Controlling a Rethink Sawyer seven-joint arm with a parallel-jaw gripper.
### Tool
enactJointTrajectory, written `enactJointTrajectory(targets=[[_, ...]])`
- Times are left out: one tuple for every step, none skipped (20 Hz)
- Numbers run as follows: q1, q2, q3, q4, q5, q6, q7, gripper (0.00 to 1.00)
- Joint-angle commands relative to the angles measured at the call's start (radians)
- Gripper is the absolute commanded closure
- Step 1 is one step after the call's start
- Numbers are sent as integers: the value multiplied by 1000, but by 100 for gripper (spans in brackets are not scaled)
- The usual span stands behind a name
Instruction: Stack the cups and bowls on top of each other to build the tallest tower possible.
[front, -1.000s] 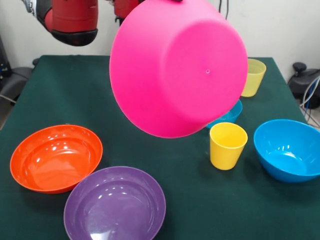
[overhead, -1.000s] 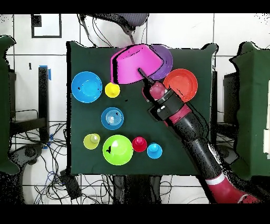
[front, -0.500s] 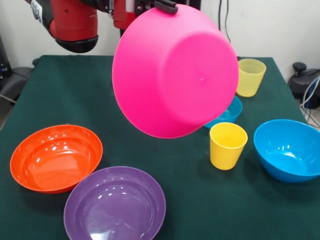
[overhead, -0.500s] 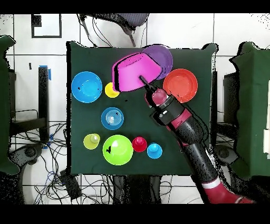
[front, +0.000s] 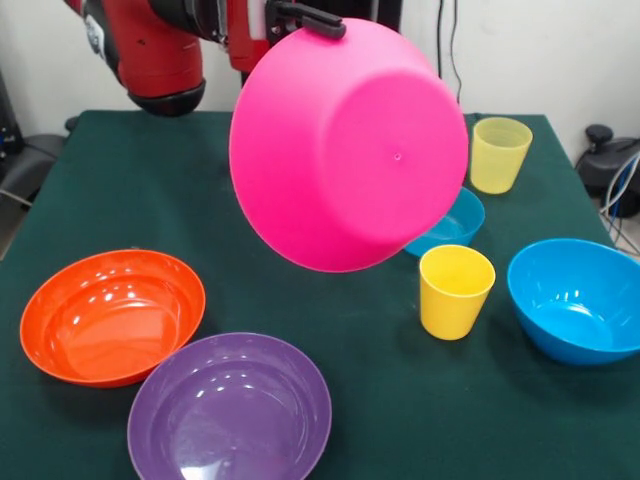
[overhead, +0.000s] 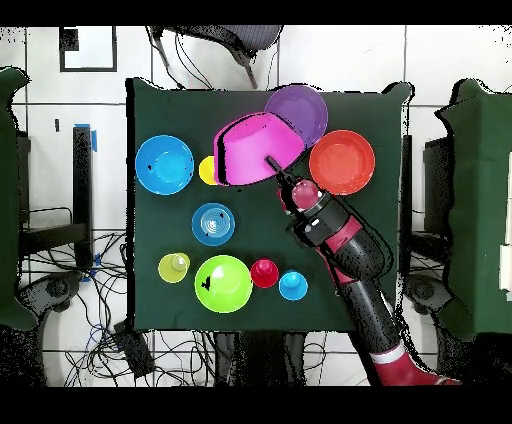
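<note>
Front view — gripper (front: 305, 18) pinches the pink bowl (front: 350, 150) by its rim, tilted, aloft above the table (front: 120, 180).

- A dark green table (front: 120, 170) is being used as the work surface.
- An orange bowl (front: 112, 316) and a purple bowl (front: 229, 408) are being seen side by side, mouths up.
- A medium blue bowl (front: 576, 298) is being flanked by an opaque yellow cup (front: 455, 291), with a small blue bowl (front: 452, 226) and a pale translucent yellow cup (front: 499, 154) behind.
- In the overhead view, a green bowl (overhead: 223, 283), a red cup (overhead: 264, 272) and a blue cup (overhead: 293, 286) are being shown in a row.
</note>
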Motion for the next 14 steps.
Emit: enactJointTrajectory(targets=[[0, 138, -125, -130, -68, 148, -367, 100], [-5, 145, -129, -136, -71, 157, -375, 100], [-11, 155, -133, -140, -74, 163, -384, 100], [-14, 161, -137, -146, -77, 169, -390, 100], [-19, 169, -142, -150, -81, 174, -397, 100], [-22, 174, -145, -156, -84, 179, -403, 100], [-26, 181, -149, -160, -87, 184, -410, 100], [-28, 187, -150, -166, -88, 189, -417, 100], [-31, 189, -155, -169, -90, 195, -422, 100], [-34, 193, -160, -174, -90, 202, -430, 100], [-37, 195, -164, -175, -93, 204, -432, 100], [-37, 199, -161, -182, -88, 212, -439, 100], [-39, 203, -163, -184, -89, 214, -444, 100], [-38, 195, -162, -186, -88, 219, -442, 100]])
